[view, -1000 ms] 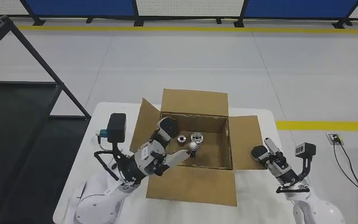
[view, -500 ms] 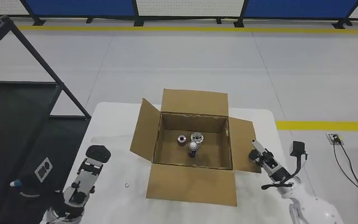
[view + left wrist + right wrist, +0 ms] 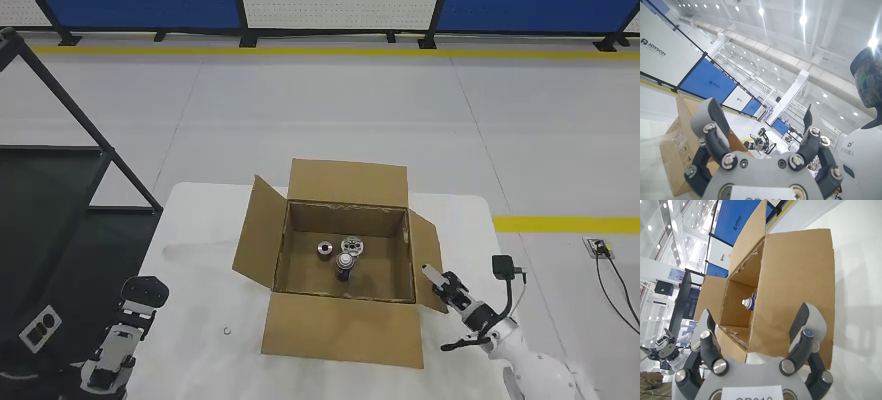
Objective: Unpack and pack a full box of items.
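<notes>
An open cardboard box [image 3: 345,325] stands mid-table with its flaps spread. Inside, a spray can [image 3: 344,264] stands upright beside two round metal tins [image 3: 326,247] [image 3: 351,244]. My left arm [image 3: 125,335] sits past the table's left front corner; its gripper [image 3: 761,106] is open, empty and tilted up toward the ceiling, with the box [image 3: 676,144] beside it. My right gripper [image 3: 440,283] is open and empty, right at the raised right flap [image 3: 425,250]. In the right wrist view, this gripper [image 3: 756,309] faces the box wall [image 3: 795,291], with the spray can [image 3: 747,303] visible inside.
A small ring [image 3: 228,329] lies on the white table [image 3: 200,230] left of the box. A dark frame [image 3: 60,150] stands off the table's left side. Bare tabletop runs along the left and in front of the box.
My left arm has come out of the box and drawn back to the lower left, off the table. My right gripper has moved in toward the box, and the right flap now stands steeper.
</notes>
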{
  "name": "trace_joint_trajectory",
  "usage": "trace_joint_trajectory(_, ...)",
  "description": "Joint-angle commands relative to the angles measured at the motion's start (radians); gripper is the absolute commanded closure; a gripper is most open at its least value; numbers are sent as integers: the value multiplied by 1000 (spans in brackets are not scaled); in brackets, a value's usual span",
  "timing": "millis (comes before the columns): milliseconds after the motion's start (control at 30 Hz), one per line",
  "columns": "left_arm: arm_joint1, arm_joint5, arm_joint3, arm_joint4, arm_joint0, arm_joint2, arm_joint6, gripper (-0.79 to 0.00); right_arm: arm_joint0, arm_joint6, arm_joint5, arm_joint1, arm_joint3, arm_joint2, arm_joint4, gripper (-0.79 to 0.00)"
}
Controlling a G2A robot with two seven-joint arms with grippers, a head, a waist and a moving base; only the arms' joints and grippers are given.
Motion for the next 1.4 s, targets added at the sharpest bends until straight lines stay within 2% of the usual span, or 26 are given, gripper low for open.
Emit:
trace_joint_trajectory(0, 0, 0, 0, 0, 0, 0, 0, -785, -4, -20, -2, -1, -17, -6, -3, -785)
trace_joint_trajectory(200, 0, 31, 10, -27, -9, -9, 62, -785, -22, -64, -11, -2, -130, -44, -77, -785)
trace_joint_trajectory(367, 2, -2, 39, -96, 13, -60, 107, -785, 19, -124, 110, -9, -187, -105, -174, -785)
trace_joint_trajectory(533, 3, -39, 61, -141, 50, -99, 117, -785, 121, -137, 216, -19, -108, -147, -172, -785)
trace_joint_trajectory(767, 4, -60, 69, -174, 77, -126, 128, -785, 246, -160, 305, -31, 43, -166, -129, -785)
trace_joint_trajectory(967, 5, -53, 66, -170, 80, -122, 118, -785, 294, -116, 304, -32, 131, -162, -88, -785)
trace_joint_trajectory(1133, 5, -53, 66, -170, 80, -122, 118, -785, 314, -76, 262, -33, 181, -168, -63, -785)
trace_joint_trajectory(1367, 5, -53, 66, -170, 80, -122, 118, -785, 335, -83, 236, -37, 212, -191, -54, -785)
